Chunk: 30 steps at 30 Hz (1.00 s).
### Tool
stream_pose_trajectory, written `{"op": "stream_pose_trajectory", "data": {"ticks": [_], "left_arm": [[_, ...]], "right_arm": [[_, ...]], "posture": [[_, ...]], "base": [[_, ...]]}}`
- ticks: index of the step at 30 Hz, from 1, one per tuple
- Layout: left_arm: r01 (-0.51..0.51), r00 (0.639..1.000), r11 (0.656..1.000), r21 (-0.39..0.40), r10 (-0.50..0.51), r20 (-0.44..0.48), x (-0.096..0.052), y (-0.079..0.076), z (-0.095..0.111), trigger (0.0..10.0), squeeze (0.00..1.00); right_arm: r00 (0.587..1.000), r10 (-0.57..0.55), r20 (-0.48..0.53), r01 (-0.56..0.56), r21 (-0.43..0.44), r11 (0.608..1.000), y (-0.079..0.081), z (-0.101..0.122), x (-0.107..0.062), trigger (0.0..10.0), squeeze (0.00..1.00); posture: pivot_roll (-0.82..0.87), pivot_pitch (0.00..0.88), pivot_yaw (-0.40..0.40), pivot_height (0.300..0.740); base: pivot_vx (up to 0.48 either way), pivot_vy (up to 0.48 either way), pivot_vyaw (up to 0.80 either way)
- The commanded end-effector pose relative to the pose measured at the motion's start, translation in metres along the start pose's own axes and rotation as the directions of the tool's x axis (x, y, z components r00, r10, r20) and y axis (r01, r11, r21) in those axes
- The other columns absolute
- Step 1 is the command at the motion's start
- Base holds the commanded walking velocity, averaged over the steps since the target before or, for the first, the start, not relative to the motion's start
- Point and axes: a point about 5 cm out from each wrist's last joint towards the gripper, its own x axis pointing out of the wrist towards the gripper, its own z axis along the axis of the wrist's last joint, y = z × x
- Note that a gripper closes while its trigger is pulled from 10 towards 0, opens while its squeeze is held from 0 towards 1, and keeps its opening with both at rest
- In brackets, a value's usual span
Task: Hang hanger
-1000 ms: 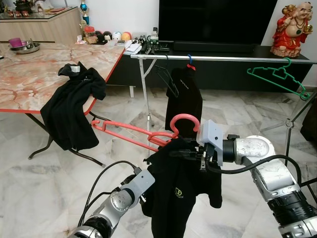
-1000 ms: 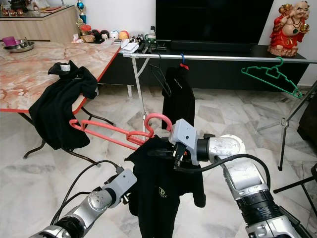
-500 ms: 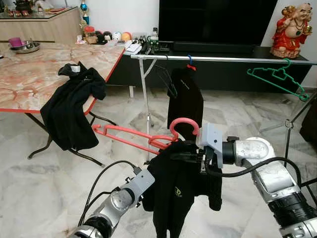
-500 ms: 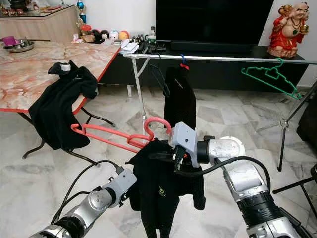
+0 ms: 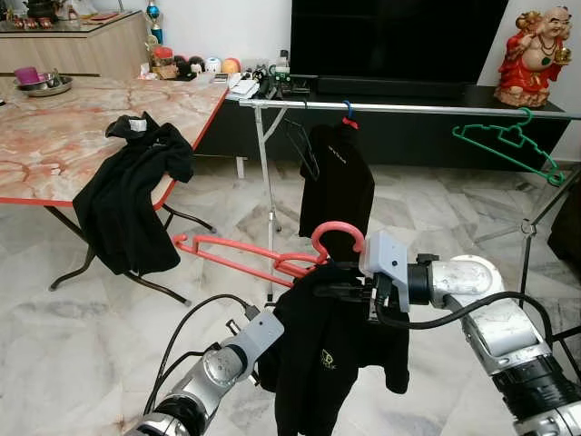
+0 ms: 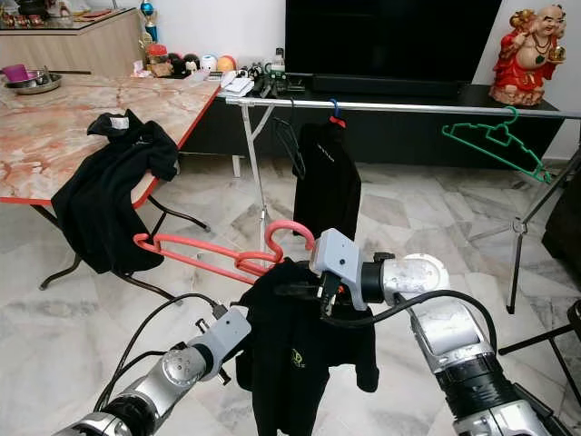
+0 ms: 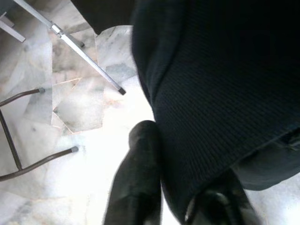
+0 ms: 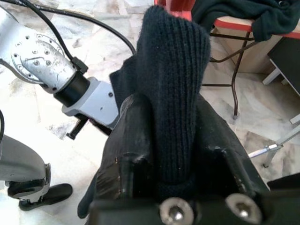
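Marble floor [image 5: 427, 209] spreads under a living room, with a dark television [image 5: 399, 41] on a low cabinet at the back and a marble-topped counter [image 5: 64, 136] at the robot's left, a black garment [image 5: 127, 200] draped over its near right edge. A metal clothes rail [image 5: 408, 108] runs across in front of the cabinet; a dark shirt [image 5: 338, 182] hangs from it near its left end and a green hanger [image 5: 508, 143] near its right end.

Well short of the rail, the right gripper [image 5: 349, 291] is clamped on a bunched fold of the black shirt [image 5: 327, 354] at its collar, just under the hook of the pink hanger [image 5: 272, 254], which pokes out to the robot's left with only part of it inside the cloth. The left gripper [image 6: 238, 359] sits against the shirt's lower left side; in the left wrist view one finger [image 7: 136, 178] lies beside the knit, and whether the pair is pinched on it I cannot tell.

To do this step well, I judge the shirt should first sit square on both hanger arms. Then lift the hook above rail height, aim for the bare stretch between the dark shirt and the green hanger, lower until the hook bears, and only then let go.
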Motion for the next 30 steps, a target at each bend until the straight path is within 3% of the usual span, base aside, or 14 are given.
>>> {"op": "stream_pose_trajectory", "data": {"ticks": [1, 5, 9, 14, 19, 24, 30], "left_arm": [[0.003, 1.000, 1.000, -0.021, -0.003, -0.018, 0.000, 0.000, -0.002, 0.0, 0.00], [-0.008, 1.000, 0.999, -0.053, 0.007, -0.029, -0.001, 0.001, -0.005, 0.0, 0.00], [-0.011, 1.000, 0.987, -0.160, 0.009, -0.015, -0.002, 0.003, -0.008, 0.0, 0.00], [-0.011, 1.000, 0.986, -0.164, 0.007, -0.019, -0.003, 0.003, -0.009, 0.0, 0.00], [0.076, 0.997, 0.980, -0.183, -0.074, 0.015, -0.003, -0.003, -0.007, 0.0, 0.00], [0.096, 0.991, 0.979, -0.183, -0.111, -0.073, -0.008, -0.004, -0.026, 0.0, 0.00], [0.105, 0.991, 0.975, -0.196, -0.120, -0.067, -0.011, -0.004, -0.031, 0.0, 0.00]], "right_arm": [[1.000, -0.021, -0.003, 0.021, -0.022, 1.000, -0.003, 0.001, -0.004, 0.0, 0.00], [0.999, -0.033, -0.015, 0.032, -0.010, 0.999, -0.001, -0.004, -0.009, 0.0, 0.00], [0.997, -0.067, -0.046, 0.068, 0.019, 0.998, -0.002, -0.015, -0.023, 0.0, 0.00], [0.996, -0.073, -0.051, 0.074, 0.029, 0.997, 0.000, -0.018, -0.026, 0.0, 0.00], [0.995, -0.065, -0.080, 0.069, 0.046, 0.997, 0.004, -0.028, -0.029, 0.0, 0.00], [0.995, -0.053, -0.090, 0.061, 0.084, 0.995, 0.007, -0.039, -0.044, 0.0, 0.00], [0.996, 0.058, -0.064, -0.046, 0.184, 0.982, 0.022, -0.050, -0.063, 0.0, 0.00]], "posture": [[0.01, 0.023, -0.044, 0.740], [0.01, 0.025, -0.043, 0.740], [0.01, 0.025, -0.041, 0.740], [0.01, 0.027, -0.039, 0.740], [0.01, 0.028, -0.038, 0.740], [0.01, 0.029, -0.039, 0.740], [0.01, 0.034, -0.040, 0.740]], "base": [[0.000, 0.000, 0.00], [0.000, 0.000, 0.00], [0.000, 0.000, 0.00], [0.000, 0.000, 0.00], [0.000, 0.000, 0.00], [0.000, 0.000, 0.00], [0.000, 0.000, 0.00]]}}
